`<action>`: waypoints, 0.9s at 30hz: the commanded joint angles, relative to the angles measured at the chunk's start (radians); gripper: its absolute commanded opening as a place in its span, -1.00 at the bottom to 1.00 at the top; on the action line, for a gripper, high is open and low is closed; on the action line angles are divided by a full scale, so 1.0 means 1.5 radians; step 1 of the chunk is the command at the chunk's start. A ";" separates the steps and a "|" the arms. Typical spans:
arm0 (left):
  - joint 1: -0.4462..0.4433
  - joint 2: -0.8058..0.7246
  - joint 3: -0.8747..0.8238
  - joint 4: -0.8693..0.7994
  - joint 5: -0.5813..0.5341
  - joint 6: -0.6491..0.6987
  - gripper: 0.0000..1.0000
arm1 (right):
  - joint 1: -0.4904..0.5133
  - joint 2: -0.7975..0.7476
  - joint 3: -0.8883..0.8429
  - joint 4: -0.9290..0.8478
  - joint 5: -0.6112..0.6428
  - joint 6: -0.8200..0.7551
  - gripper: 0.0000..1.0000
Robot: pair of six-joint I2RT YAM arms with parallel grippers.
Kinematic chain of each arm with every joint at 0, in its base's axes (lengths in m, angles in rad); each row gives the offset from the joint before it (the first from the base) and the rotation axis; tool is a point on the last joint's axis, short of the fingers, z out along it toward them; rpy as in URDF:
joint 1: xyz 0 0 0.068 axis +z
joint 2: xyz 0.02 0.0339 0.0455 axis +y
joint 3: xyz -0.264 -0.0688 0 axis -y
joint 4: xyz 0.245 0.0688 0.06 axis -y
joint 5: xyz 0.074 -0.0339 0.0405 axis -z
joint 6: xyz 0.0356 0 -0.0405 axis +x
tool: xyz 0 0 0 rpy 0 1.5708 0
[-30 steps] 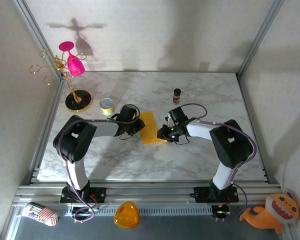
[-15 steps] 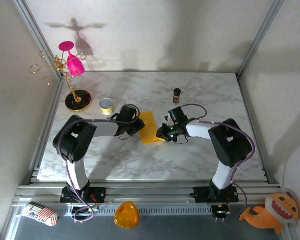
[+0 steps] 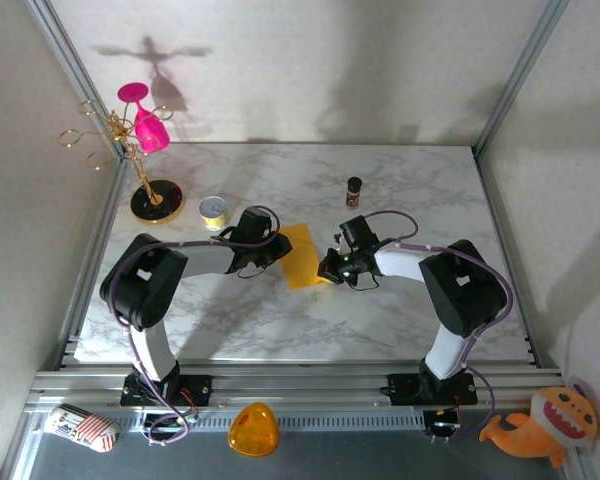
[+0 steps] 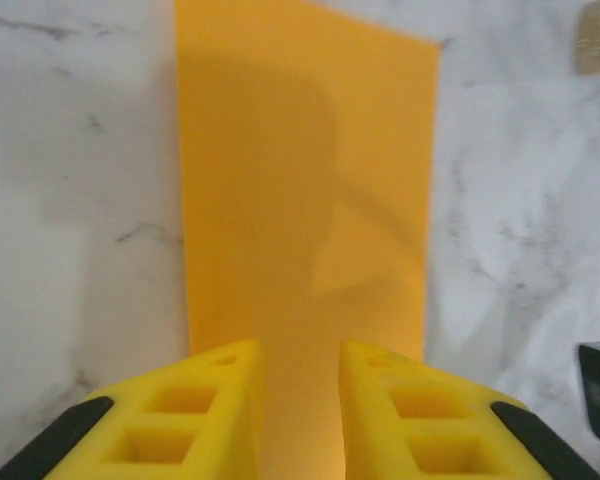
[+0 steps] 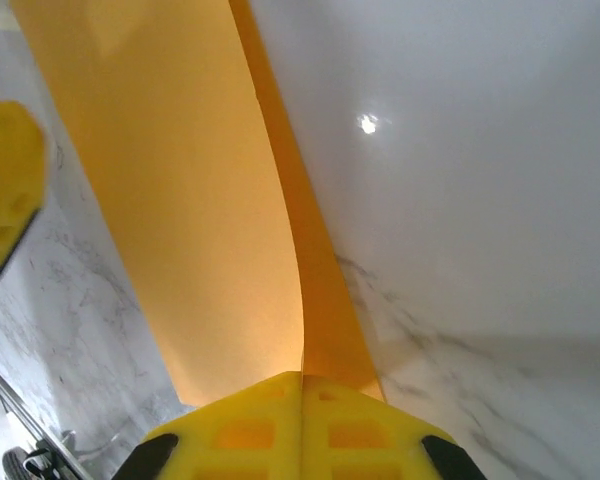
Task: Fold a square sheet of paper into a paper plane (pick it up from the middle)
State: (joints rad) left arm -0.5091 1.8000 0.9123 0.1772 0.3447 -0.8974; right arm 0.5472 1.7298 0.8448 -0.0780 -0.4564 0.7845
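Note:
The square sheet of paper (image 3: 300,256) lies near the table's middle, folded into an orange-yellow rectangle. My left gripper (image 3: 277,253) sits low at its left end. In the left wrist view its yellow fingers (image 4: 220,400) stand a little apart, open, with the paper (image 4: 305,180) stretching away between and beyond them. My right gripper (image 3: 327,270) is at the paper's right near corner. Its jaws are pressed together, shut on the paper (image 5: 180,200), whose two layers (image 5: 320,280) rise from the pinch at my right gripper (image 5: 302,385). A left finger (image 5: 5,190) shows beside the paper.
A small yellow tin (image 3: 213,211) stands behind the left arm and a dark little bottle (image 3: 353,190) behind the right one. A gold rack with a pink glass (image 3: 145,150) is at the back left. An orange dome (image 3: 253,430) and a plush toy (image 3: 545,425) lie off the table's front.
My right gripper's jaws have closed onto the paper's edge. The left gripper's jaws have parted slightly. Both arms have barely shifted.

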 commanded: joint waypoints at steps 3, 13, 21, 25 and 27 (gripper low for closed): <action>-0.034 -0.053 -0.067 0.178 0.043 -0.089 -0.45 | -0.005 -0.085 -0.066 0.012 0.033 0.069 -1.00; -0.071 0.000 -0.070 0.173 0.013 -0.124 -0.52 | -0.004 -0.122 -0.098 0.017 0.000 0.121 -0.97; -0.083 0.004 -0.071 0.129 0.001 -0.118 -0.54 | 0.000 -0.119 -0.109 0.031 -0.059 0.151 -0.94; -0.086 -0.008 -0.078 0.072 -0.035 -0.112 -0.58 | 0.003 -0.103 -0.103 0.038 -0.098 0.148 -0.92; -0.086 -0.014 -0.077 0.047 -0.051 -0.102 -0.59 | 0.007 -0.094 -0.099 0.035 -0.108 0.146 -0.92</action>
State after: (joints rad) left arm -0.6319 1.7966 0.8009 0.3363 0.3325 -1.0695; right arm 0.5480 1.5650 0.6907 -0.0277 -0.5606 0.9955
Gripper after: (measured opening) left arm 0.208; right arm 0.062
